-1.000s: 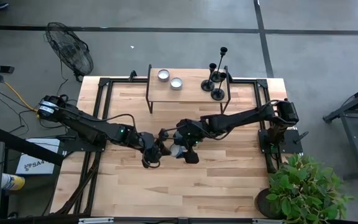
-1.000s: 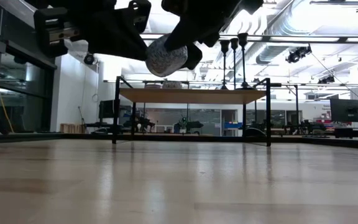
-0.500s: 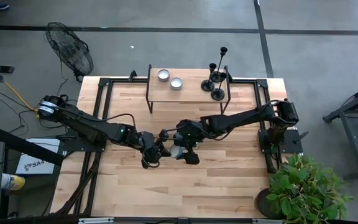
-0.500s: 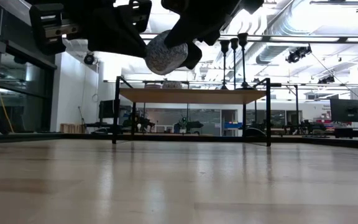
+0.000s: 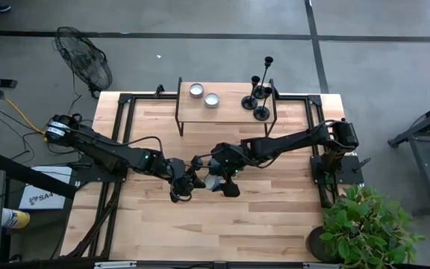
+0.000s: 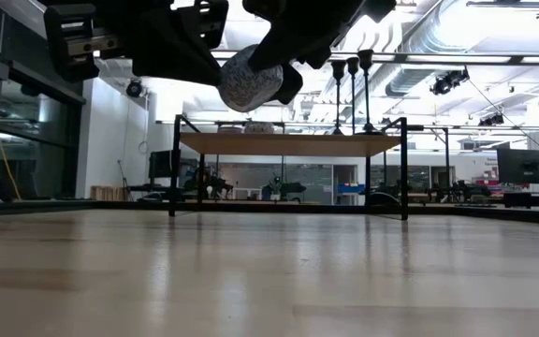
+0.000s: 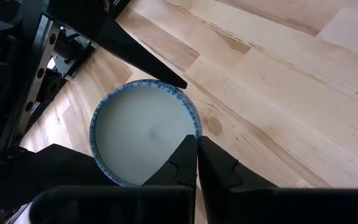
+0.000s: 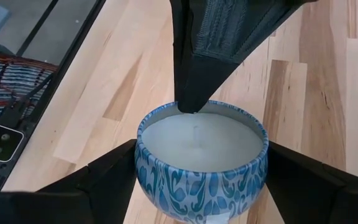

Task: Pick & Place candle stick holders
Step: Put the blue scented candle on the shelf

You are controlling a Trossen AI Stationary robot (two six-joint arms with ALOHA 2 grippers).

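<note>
A blue-and-white patterned candle tin [image 8: 201, 171] with pale wax hangs above the table's middle [image 5: 211, 182] between my two grippers. My right gripper [image 8: 202, 149] is shut on it, coming from the table's right. My left gripper [image 7: 197, 155] comes from the left and is shut at the tin's rim. The three black candle stick holders [image 5: 260, 96] stand by their round bases on the right end of a small raised shelf [image 5: 226, 112] at the far side. They also show in the low view [image 6: 352, 94]. No gripper is near them. My left gripper pinches the tin's rim [image 7: 196, 127] between its two fingertips, one finger over the wax and one outside the wall. The fingers [image 8: 197, 56] come slanting down from the table's left. My right gripper pinches the tin's side wall [image 8: 143, 169] between its two fingers, one on each opposite side. The fingers come from the table's right. The tin is lifted clear of the table [image 6: 251, 84], open top up.
Two small pale tins [image 5: 204, 95] sit on the left half of the shelf, which stands on black metal legs [image 6: 174, 168]. A potted plant [image 5: 364, 224] stands at the table's near right corner. A fan [image 5: 84, 60] stands beyond the far left corner.
</note>
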